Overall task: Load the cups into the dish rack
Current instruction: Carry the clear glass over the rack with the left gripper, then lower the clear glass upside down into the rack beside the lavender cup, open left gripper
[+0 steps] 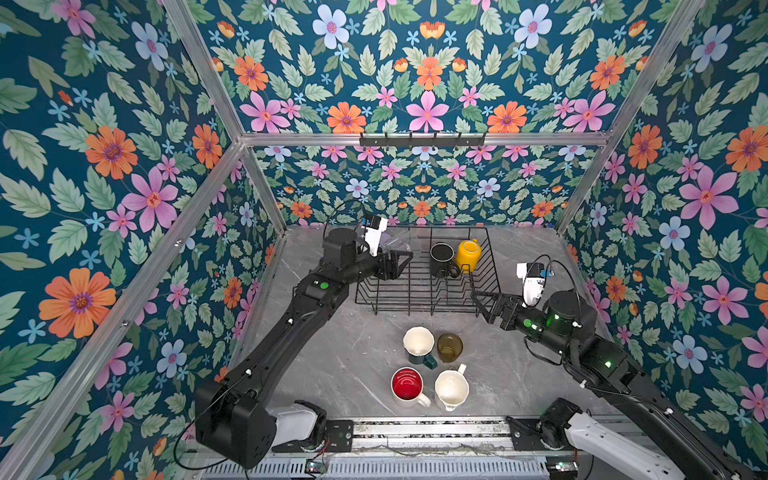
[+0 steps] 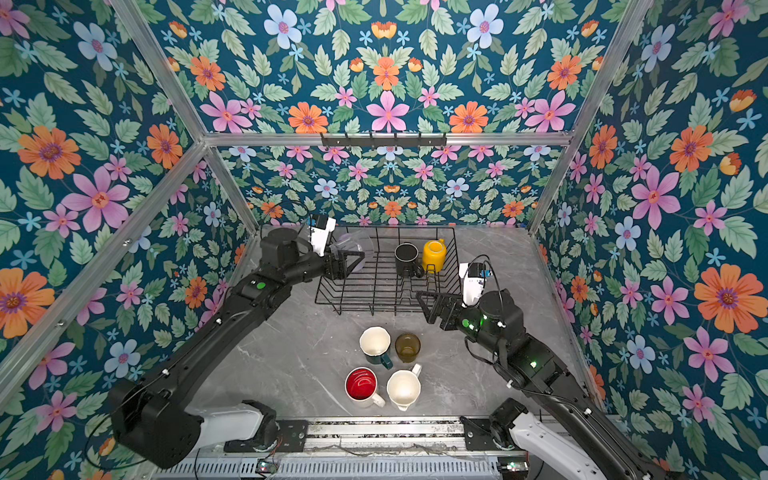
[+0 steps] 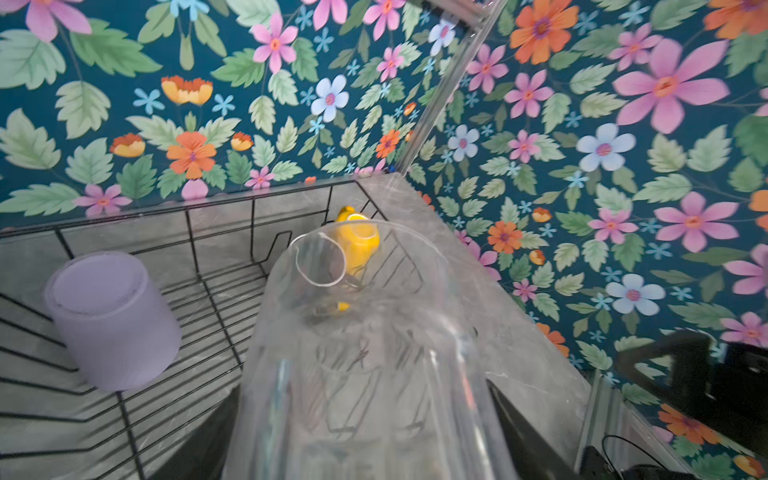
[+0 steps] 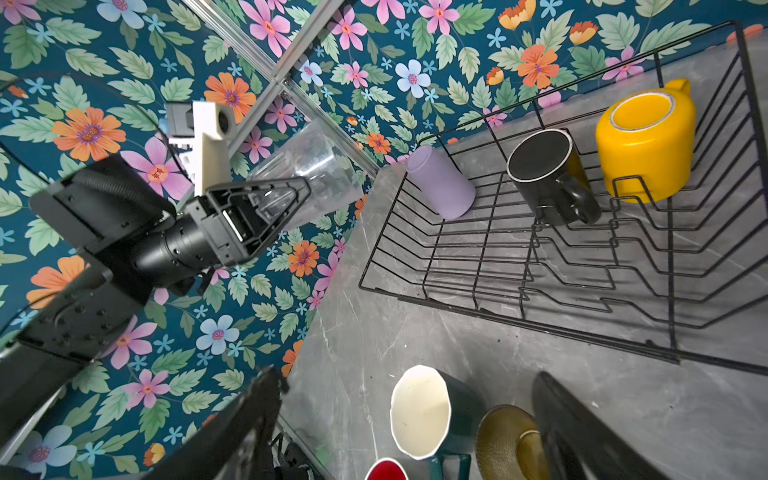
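Readying a drop, your left gripper (image 2: 355,259) clasps the clear glass (image 3: 357,353) over the dish rack's (image 1: 424,299) left edge; right gripper (image 1: 482,307) gapes empty.

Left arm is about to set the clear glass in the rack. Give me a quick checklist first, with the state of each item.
1. Clear glass held in left gripper: ok.
2. Bare rack floor near lilac tumbler: ok.
3. Glass's height above the rack wires: cannot tell.
4. Right gripper open, empty, outside the rack: ok.
5. Black mug and yellow mug resting in the rack, away from the glass: ok.
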